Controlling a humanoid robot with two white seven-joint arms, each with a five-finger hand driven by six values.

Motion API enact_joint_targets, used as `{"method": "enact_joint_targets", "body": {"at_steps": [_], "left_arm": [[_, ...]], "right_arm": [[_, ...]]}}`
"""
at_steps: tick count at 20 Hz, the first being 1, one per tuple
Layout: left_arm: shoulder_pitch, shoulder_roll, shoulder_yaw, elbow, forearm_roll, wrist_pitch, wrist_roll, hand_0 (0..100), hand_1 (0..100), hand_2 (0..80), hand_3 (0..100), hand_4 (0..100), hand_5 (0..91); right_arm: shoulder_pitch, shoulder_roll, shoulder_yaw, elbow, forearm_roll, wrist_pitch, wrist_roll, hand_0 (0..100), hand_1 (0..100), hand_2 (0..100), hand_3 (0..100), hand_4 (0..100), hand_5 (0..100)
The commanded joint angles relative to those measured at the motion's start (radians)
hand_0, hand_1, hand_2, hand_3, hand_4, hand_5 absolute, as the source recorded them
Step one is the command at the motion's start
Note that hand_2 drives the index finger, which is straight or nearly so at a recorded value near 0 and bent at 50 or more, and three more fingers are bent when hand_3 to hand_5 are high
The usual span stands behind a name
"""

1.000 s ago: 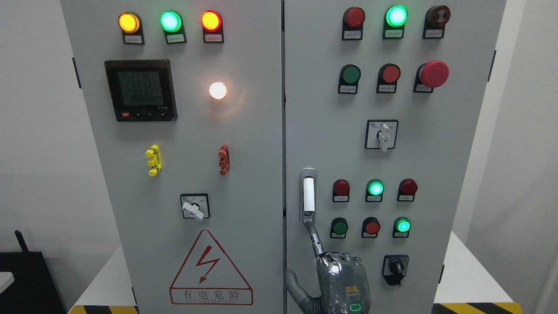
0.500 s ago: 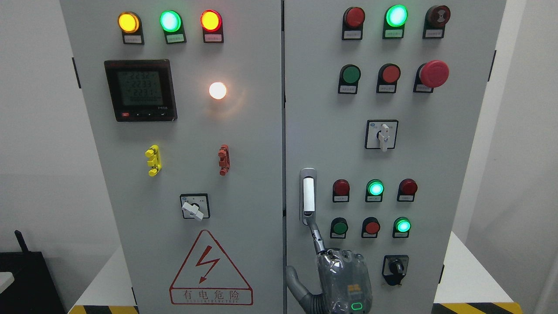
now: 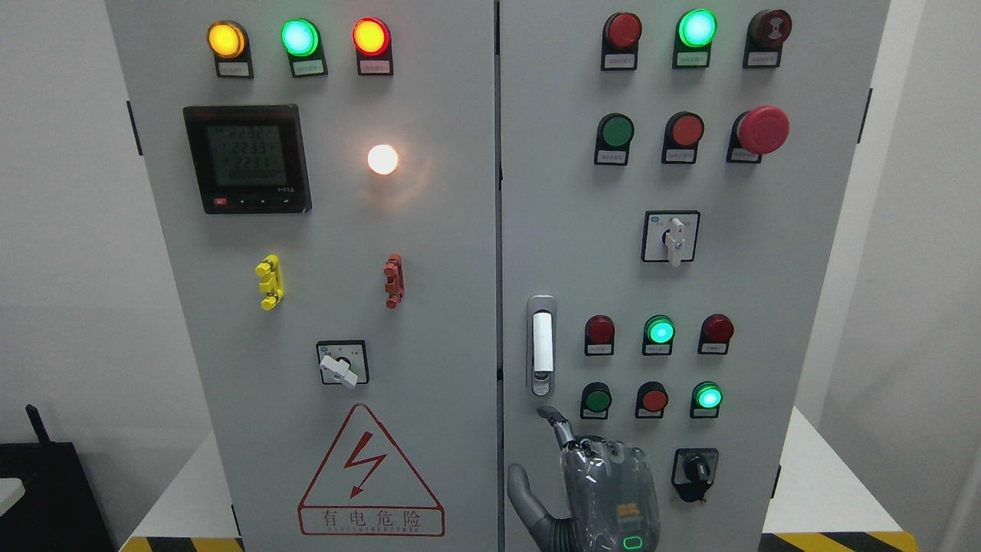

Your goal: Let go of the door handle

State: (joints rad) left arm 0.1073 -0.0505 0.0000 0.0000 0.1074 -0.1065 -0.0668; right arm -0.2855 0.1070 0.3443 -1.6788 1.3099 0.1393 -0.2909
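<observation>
The door handle (image 3: 542, 345) is a slim silver lever in a recessed plate, lying flush and upright at the left edge of the cabinet's right door (image 3: 751, 307). My right hand (image 3: 536, 448) rises from the bottom edge just below it. Its index finger (image 3: 558, 429) points up, with the tip a short way under the handle's lower end and not touching it. The thumb (image 3: 523, 491) sticks out to the left. Nothing is in the hand. The left hand does not show.
The grey cabinet's left door (image 3: 444, 322) carries a meter (image 3: 247, 159), lamps, a rotary switch (image 3: 342, 363) and a warning triangle (image 3: 370, 475). Push buttons (image 3: 654, 399), a red mushroom button (image 3: 762, 129) and selector switches (image 3: 694, 469) crowd the right door beside my hand.
My index fingertip was up at the handle's lower end. It has dropped down and away, while the rest of the hand has stayed at about the same height. The handle has stayed flush.
</observation>
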Motion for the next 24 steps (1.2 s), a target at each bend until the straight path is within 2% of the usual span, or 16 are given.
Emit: {"method": "enact_joint_targets", "body": {"at_steps": [1, 5, 8, 11, 15, 20, 24], "left_arm": [[0.000, 0.001, -0.014, 0.020, 0.000, 0.001, -0.001, 12, 39, 0.0, 0, 0, 0.0], [0.000, 0.001, -0.014, 0.020, 0.000, 0.001, -0.001, 12, 39, 0.0, 0, 0, 0.0], [0.000, 0.000, -0.014, 0.020, 0.000, 0.001, -0.001, 12, 39, 0.0, 0, 0, 0.0], [0.000, 0.001, -0.014, 0.020, 0.000, 0.001, -0.001, 12, 39, 0.0, 0, 0, 0.0], [0.000, 0.000, -0.014, 0.020, 0.000, 0.001, -0.001, 12, 39, 0.0, 0, 0, 0.0], [0.000, 0.000, -0.014, 0.020, 0.000, 0.001, -0.001, 12, 39, 0.0, 0, 0, 0.0], [0.000, 0.000, -0.014, 0.020, 0.000, 0.001, -0.001, 12, 39, 0.0, 0, 0, 0.0]], "right_arm": [[0.028, -0.019, -0.031, -0.058, -0.001, -0.017, -0.005, 51, 17, 68, 100, 93, 99], [0.034, -0.023, -0.034, -0.067, -0.001, -0.020, -0.007, 36, 22, 70, 99, 85, 97], [0.029, -0.021, -0.034, -0.070, -0.001, -0.029, -0.007, 29, 27, 68, 97, 84, 95], [0.016, -0.021, -0.034, -0.070, 0.000, -0.030, -0.028, 26, 28, 73, 98, 85, 97], [-0.012, -0.018, -0.034, -0.068, 0.000, -0.030, -0.027, 24, 28, 78, 99, 86, 99], [-0.038, -0.012, -0.031, -0.068, 0.000, -0.030, -0.017, 24, 26, 79, 100, 87, 99], [-0.058, -0.010, -0.028, -0.067, 0.002, -0.027, 0.012, 23, 18, 81, 100, 88, 99]]}}
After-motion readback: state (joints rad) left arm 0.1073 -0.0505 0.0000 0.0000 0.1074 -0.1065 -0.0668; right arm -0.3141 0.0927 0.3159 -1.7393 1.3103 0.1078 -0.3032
